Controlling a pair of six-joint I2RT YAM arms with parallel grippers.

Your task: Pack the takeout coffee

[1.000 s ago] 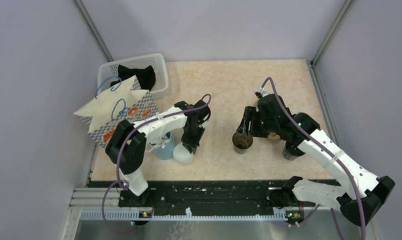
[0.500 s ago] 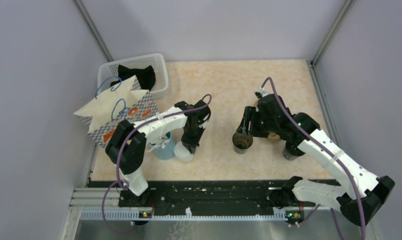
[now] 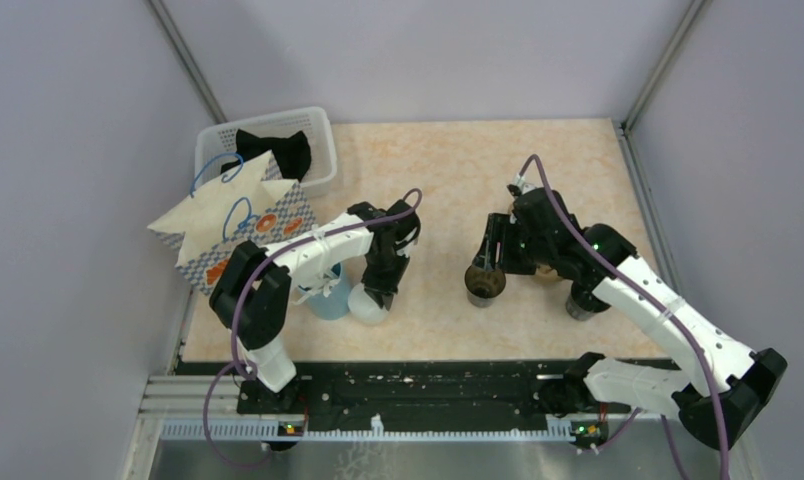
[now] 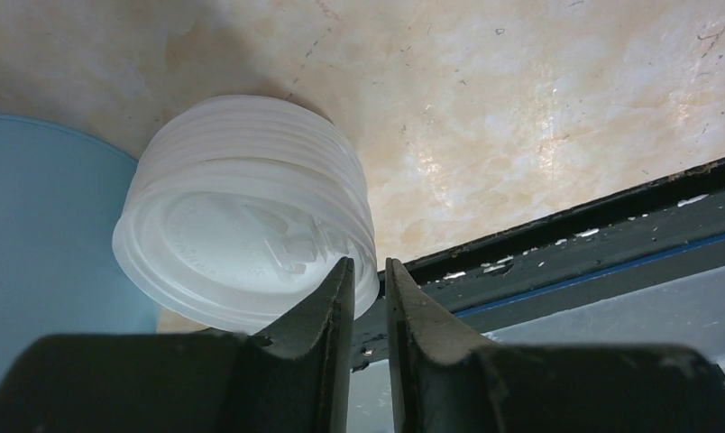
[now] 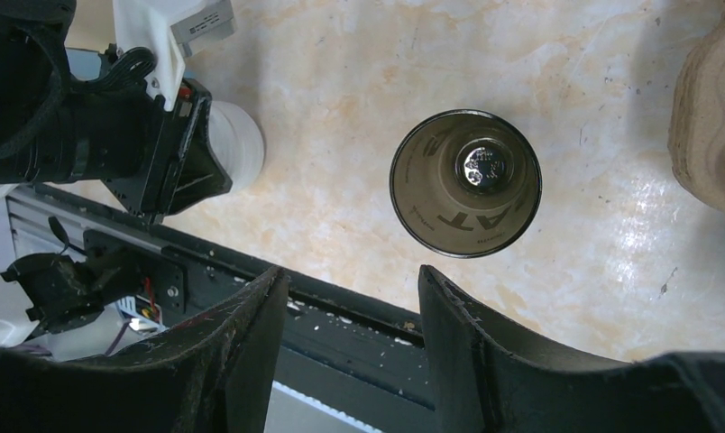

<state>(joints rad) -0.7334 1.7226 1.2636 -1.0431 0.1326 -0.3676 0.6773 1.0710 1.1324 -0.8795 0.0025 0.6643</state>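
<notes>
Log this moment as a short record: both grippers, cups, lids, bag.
left gripper: jaws nearly closed at the rim of the white lid stack; grip unclear
right gripper: jaws open, above the lidless dark cup
lidless dark cup: upright on the table, apart from the lids
light blue cup: beside the lid stack
paper bag: table's left edge, next to the white basket

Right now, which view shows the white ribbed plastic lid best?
Left wrist: the white ribbed plastic lid looms large, ridges clear. Top external shows a small white blob under the left gripper; right wrist only a sliver.
</notes>
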